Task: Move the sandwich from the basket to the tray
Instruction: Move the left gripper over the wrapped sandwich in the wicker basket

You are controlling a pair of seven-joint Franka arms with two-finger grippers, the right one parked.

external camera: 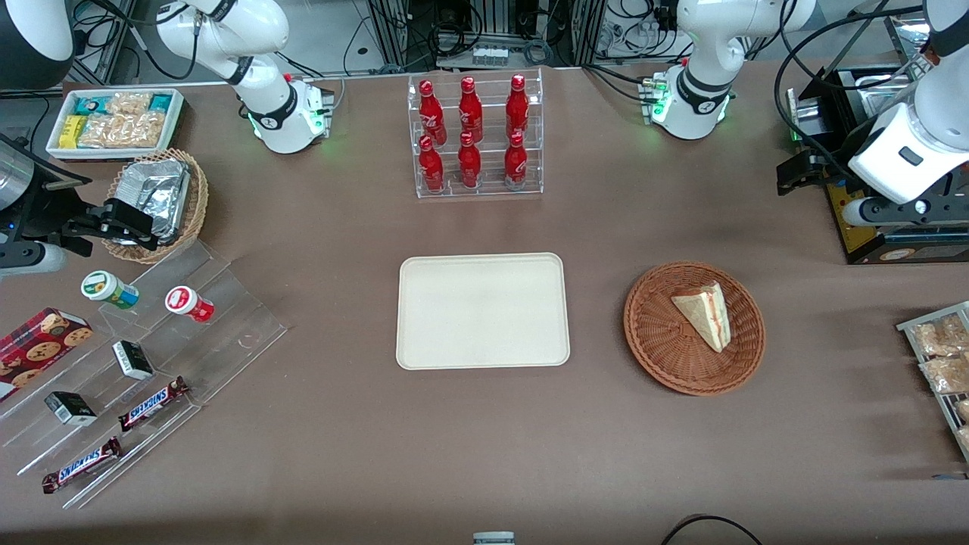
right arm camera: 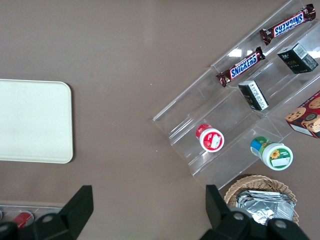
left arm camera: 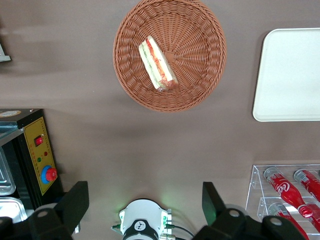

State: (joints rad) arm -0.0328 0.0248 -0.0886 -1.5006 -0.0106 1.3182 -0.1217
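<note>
Triangular sandwich (external camera: 705, 313) in woven basket (external camera: 666, 356); gripper (left arm camera: 145, 205) fingers apart, apparently empty.

Woven wicker basket (external camera: 694, 328); smooth matt plastic tray (external camera: 482, 310).

clear rack (external camera: 478, 136) holds six red bottles. stepped acrylic shelf (external camera: 144, 371) carries two snickers bars (external camera: 154, 403), small cups and boxes. tan wicker basket (external camera: 197, 207) contains foil packets.

With the open-fingered gripper (left arm camera: 145, 200) high, only bare table (external camera: 598, 393) separates basket (external camera: 658, 341) from tray (external camera: 424, 356).
</note>
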